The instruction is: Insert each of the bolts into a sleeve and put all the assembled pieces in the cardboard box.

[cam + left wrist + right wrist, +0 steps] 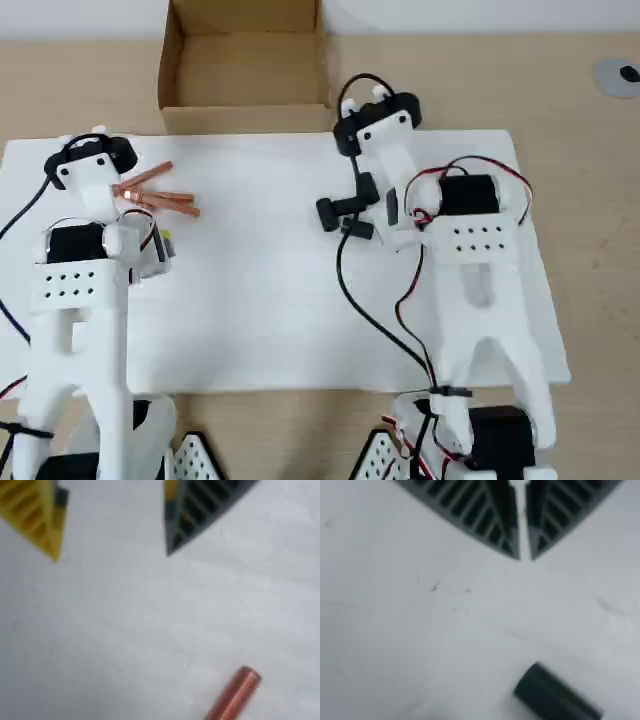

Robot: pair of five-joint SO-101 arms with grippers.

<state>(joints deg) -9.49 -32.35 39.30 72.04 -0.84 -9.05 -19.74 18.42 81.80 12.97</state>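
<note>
Several copper bolts (155, 190) lie in a loose bundle on the white mat, just right of the left arm's head (90, 165). My left gripper (111, 555) hovers low over the bare mat, open, with one yellow finger (40, 515) and one dark finger (200, 505); a bolt end (235, 695) lies apart from its tips. Black sleeves (340, 212) lie beside the right arm's head (378, 125). My right gripper (525, 556) is shut with nothing in it, a short way from one black sleeve (555, 695). The cardboard box (245, 65) stands open at the back.
The white mat (260, 300) covers most of the wooden table, with a wide bare stretch between the two arms. Red and black cables (400, 300) hang along the right arm. A grey disc (618, 77) sits at the far right edge.
</note>
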